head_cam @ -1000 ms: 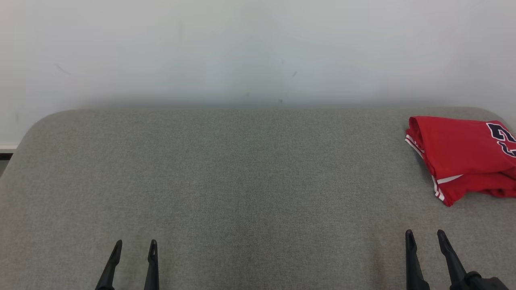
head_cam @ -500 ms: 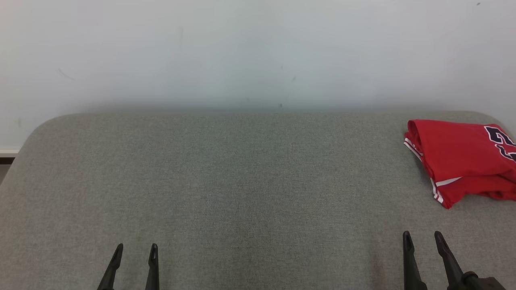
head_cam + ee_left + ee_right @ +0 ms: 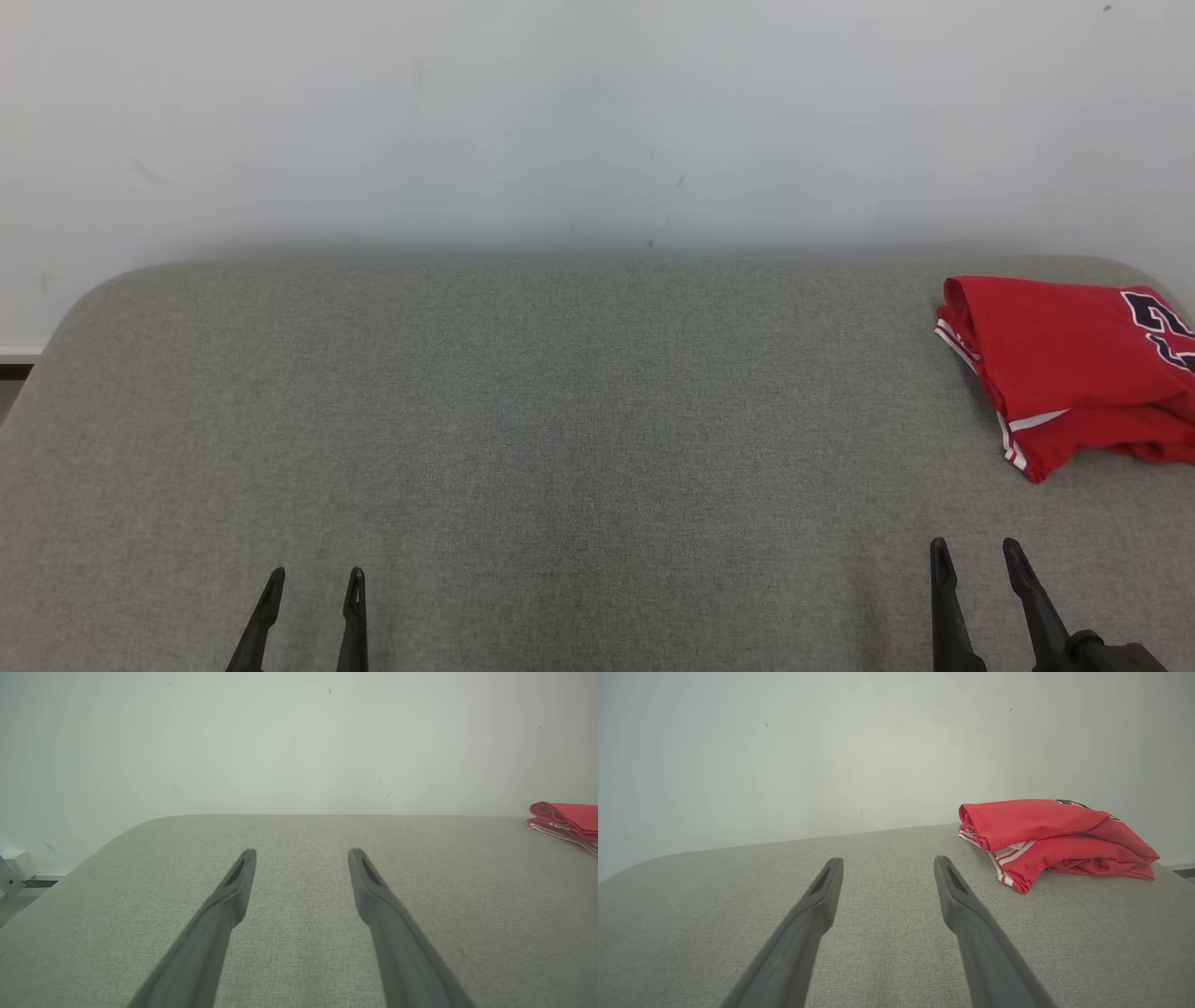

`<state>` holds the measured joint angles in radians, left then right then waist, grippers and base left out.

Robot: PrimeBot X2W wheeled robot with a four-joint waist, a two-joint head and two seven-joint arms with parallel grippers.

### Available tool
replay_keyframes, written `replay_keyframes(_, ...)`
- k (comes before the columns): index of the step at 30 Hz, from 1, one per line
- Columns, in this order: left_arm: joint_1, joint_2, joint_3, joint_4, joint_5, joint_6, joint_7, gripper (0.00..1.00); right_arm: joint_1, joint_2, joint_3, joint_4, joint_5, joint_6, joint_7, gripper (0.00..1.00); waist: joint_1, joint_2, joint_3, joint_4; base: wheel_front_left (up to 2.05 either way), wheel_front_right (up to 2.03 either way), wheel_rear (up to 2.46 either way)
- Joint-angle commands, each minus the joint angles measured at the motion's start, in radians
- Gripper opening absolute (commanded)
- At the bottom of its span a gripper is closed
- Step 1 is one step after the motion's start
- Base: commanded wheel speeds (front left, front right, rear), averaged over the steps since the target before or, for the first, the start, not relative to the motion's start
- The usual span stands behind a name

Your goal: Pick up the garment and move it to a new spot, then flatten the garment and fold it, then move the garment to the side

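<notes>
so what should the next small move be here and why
Probably keep both pincers back where they are and close them empty. Both pincers stand open and empty, and the red jersey garment with white trim lies folded, already set to the side, at the right end of the grey fabric-covered table, just ahead of the right pincer.

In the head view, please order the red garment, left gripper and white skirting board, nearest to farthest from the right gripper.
1. Red garment, just beyond the right gripper, far right.
2. Left gripper, lower left.
3. White skirting board, far left edge.
</notes>
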<state>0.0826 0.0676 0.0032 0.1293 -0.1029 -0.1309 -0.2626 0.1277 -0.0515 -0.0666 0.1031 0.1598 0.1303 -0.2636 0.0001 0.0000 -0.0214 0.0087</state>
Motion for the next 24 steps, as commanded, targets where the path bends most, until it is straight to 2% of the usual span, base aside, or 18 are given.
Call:
replay_keyframes(1,0.016,0.004,0.002,0.004,0.001,0.001,-0.003,1.0,0.005,0.002,0.002,-0.001,0.005,0.0,0.0,1.0,-0.0001,0.0,0.0,0.0,0.0,0.0,0.0)
replay_keyframes(8,0.016,0.006,0.008,0.009,0.015,0.001,-0.003,1.0,0.0,0.002,0.003,0.001,0.008,0.0,0.0,1.0,-0.0001,0.0,0.004,0.002,0.0,0.0,0.0)
replay_keyframes(9,0.001,0.003,0.006,0.012,0.007,0.0,0.0,0.0,-0.001,0.0,0.003,0.002,0.005,0.0,0.0,0.0,0.0,0.0,0.004,0.002,0.0,0.0,0.0)
replay_keyframes(13,0.002,-0.001,0.002,0.042,-0.004,-0.001,0.004,0.0,0.004,0.002,0.007,0.032,0.014,0.0,0.001,0.0,0.0,0.0,0.004,0.002,0.0,0.0,0.0)
replay_keyframes(24,0.004,0.015,0.002,0.016,-0.249,0.005,0.055,0.0,0.016,-0.011,0.018,-0.003,0.243,0.0,0.03,0.0,0.0,0.0,0.006,0.001,0.0,0.0,0.0)
